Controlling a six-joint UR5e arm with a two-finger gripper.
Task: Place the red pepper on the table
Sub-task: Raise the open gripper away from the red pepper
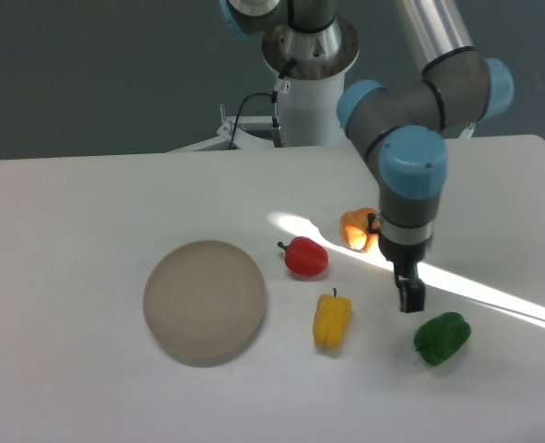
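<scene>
Table [88, 212]: broad, flat, matte white, near edge cut off by frame. Plate [205, 300]: round, dull beige-grey disc. Arm's wrist hides the right part of the orange pepper [356, 229]. Gripper [411, 297]: dark, seen from the side; cannot tell how the jaws stand. Red pepper [305, 257]: glossy, lying on the table just right of the plate, long axis left-right, stem pointing left.
</scene>
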